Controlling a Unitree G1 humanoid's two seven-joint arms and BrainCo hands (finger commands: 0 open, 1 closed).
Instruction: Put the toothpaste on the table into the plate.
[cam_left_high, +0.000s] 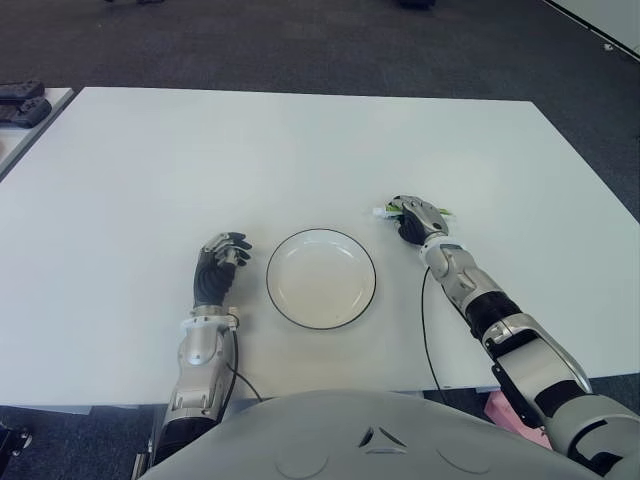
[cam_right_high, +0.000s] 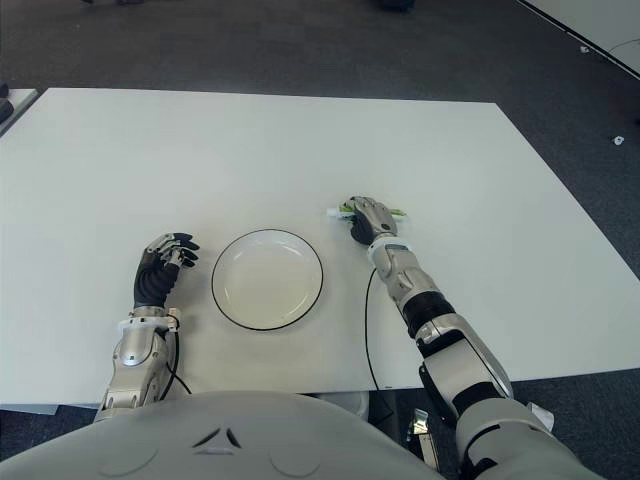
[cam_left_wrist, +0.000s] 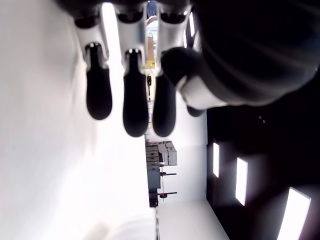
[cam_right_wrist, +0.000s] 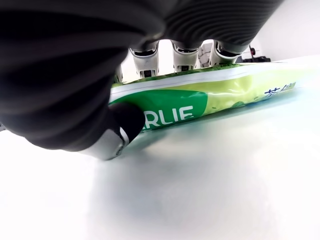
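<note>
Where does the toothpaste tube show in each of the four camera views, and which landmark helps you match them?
Left eye view: toothpaste tube under the right robot hand, right of the plate.
Right eye view: again under that hand, right of the plate.
Left wrist view: not in it; only the left robot hand.
Right wrist view: fills the middle, fingers over it, thumb against its side.
Shared landmark: the white table.

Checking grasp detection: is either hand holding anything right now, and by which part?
The right hand has its fingers and thumb closed around the toothpaste mid-tube, still low at the table. The left hand holds nothing.
</note>
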